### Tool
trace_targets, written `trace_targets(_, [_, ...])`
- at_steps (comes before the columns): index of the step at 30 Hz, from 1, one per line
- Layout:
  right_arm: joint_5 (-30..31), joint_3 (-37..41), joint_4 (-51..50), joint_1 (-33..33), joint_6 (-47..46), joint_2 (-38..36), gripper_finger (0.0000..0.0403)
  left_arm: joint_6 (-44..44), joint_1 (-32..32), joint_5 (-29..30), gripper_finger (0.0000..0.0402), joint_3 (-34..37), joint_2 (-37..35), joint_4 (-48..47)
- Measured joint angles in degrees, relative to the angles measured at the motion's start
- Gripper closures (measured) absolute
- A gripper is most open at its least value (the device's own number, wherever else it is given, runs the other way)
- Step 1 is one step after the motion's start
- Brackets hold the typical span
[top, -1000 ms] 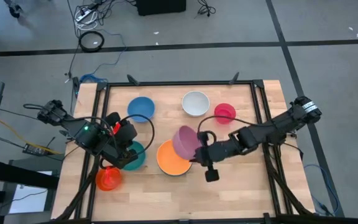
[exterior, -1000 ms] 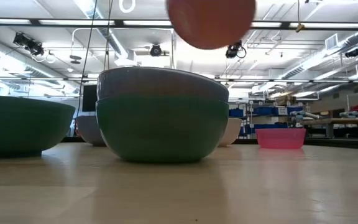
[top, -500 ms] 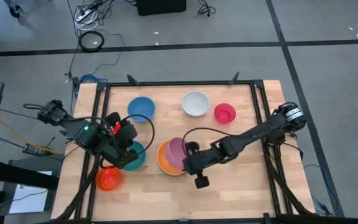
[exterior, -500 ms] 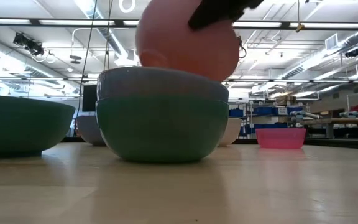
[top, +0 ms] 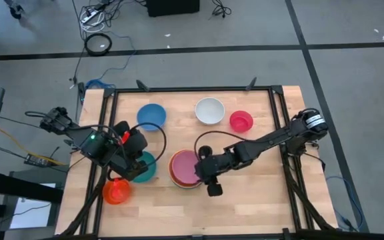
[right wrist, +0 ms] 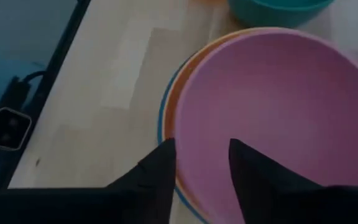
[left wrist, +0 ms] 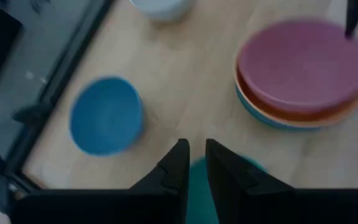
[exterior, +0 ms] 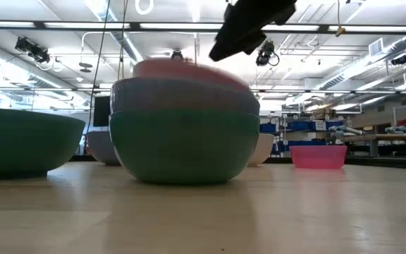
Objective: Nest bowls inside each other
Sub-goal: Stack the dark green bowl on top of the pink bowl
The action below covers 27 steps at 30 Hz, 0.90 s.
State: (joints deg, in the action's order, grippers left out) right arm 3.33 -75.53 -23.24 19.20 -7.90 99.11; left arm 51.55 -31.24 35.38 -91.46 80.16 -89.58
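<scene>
Overhead, table-level, two wrist views; shared pink bowl (top: 185, 167).

Floor: grey concrete (top: 39, 40) surrounds my table, crossed by dark seam lines (top: 299, 30).
Table: pale wood planks (top: 259, 200) inside a black frame (top: 192, 89).
Cables: a coiled black lead (top: 99, 44) and a power strip (top: 93, 15) lie on the floor beyond my table.
Ceiling: white beams and strip lights (exterior: 372, 28), with hanging cameras (exterior: 32, 49).
Far wall: shelving with blue bins (exterior: 302, 127).
</scene>
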Motion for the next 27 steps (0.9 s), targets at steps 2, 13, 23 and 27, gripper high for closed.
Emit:
trace_targets(2, [3.3, 0.0, -1.6, 0.7, -0.4, -2.0, 0.0252, 0.8, -0.1, -4.2, 0.0340, 0.4, 0.0, 0.5])
trace_targets(13, [31.4, 0.0, -8.9, 8.9, -0.3, -21.6, 0.0252, 9.1, -3.1, -17.4, 0.0339, 18.8, 0.1, 13.8])
trace_targets(23, [39.1, 0.0, -14.4, 14.6, -7.2, -32.2, 0.0252, 11.0, -3.2, -20.7, 0.0338, 30.0, 0.1, 29.1])
trace_targets(27, [39.5, 0.0, -14.7, 15.0, -7.5, -31.1, 0.0253, 12.6, -3.2, -20.8, 0.0338, 31.6, 0.1, 29.6])
